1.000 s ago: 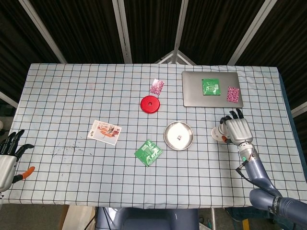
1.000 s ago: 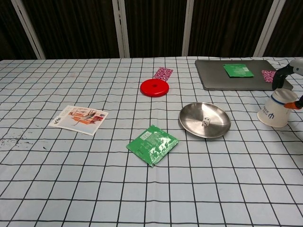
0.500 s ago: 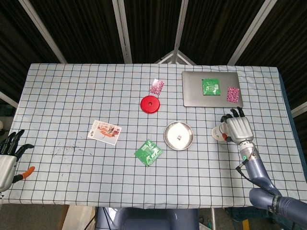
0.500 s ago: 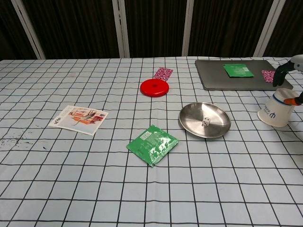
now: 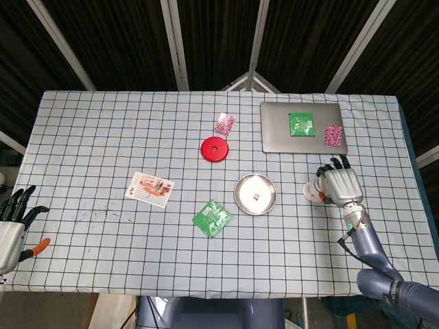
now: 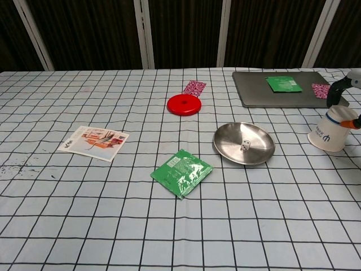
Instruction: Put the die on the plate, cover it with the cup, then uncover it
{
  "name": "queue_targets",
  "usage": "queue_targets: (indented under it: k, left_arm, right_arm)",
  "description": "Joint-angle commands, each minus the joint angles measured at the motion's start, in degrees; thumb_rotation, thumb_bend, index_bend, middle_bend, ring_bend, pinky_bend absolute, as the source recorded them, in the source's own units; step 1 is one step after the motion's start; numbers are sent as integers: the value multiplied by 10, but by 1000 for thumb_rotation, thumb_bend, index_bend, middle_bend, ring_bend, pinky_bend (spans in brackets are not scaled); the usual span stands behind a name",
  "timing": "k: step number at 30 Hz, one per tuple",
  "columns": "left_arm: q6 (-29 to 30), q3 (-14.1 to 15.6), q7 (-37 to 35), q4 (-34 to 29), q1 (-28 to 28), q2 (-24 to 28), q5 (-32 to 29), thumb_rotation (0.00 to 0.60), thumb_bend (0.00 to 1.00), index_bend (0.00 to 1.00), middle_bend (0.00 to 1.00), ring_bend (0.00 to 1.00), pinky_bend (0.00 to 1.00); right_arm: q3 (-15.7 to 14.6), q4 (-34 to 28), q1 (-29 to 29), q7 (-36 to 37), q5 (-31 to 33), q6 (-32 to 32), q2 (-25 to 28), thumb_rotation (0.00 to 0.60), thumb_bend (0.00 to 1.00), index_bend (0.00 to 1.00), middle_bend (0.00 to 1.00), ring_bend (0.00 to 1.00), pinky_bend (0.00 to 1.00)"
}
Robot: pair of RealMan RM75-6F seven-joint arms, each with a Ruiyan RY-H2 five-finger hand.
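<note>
One die [image 6: 245, 146] lies in the metal plate [image 6: 228, 148] near the middle of the table [image 5: 103, 151], white with dark pips. To the right of the plate stands a white paper cup [image 6: 329, 130], mouth down and tilted. The right hand [image 5: 339, 184] is wrapped round the cup from the right, fingers curled round its far side, holding it. The left hand [image 5: 12, 219] hangs off the near left edge of the table with its fingers spread apart and nothing in them.

Far of the plate lies a red disc [image 6: 184, 104], with a pink packet [image 6: 195, 87] just beyond it. A grey laptop [image 5: 274, 133] at the far right carries a green packet [image 5: 300, 124] and another pink packet [image 5: 333, 133]. A larger green packet [image 6: 181, 172] lies near and left of the plate, and a printed card [image 6: 93, 141] lies further left.
</note>
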Motion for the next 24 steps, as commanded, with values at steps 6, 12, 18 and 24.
queue_targets:
  k: [6,12,18,24]
  left_arm:
    - [-2,0,1,1,-1,-1,0,600,260,324,0,0,128]
    - [-3,0,4,0,-2,-1,0,600,260,326,0,0,128]
    - [-5,1,7,0,-2,-2,-1,600,260,331,0,0,128]
    - [-6,1,8,0,-3,-3,-1,600,260,336,0,0,128]
  right_arm:
    - [-2,7,-1,2,3,-4,-2,600,303,400,350,137,0]
    - [-3,11,-1,2,4,-7,-2,600,302,400,350,137,0]
    - [-5,15,-3,6,4,-8,-2,600,303,400,350,137,0]
    - [-6,15,-6,8,2,-8,2,600,303,400,350,137,0]
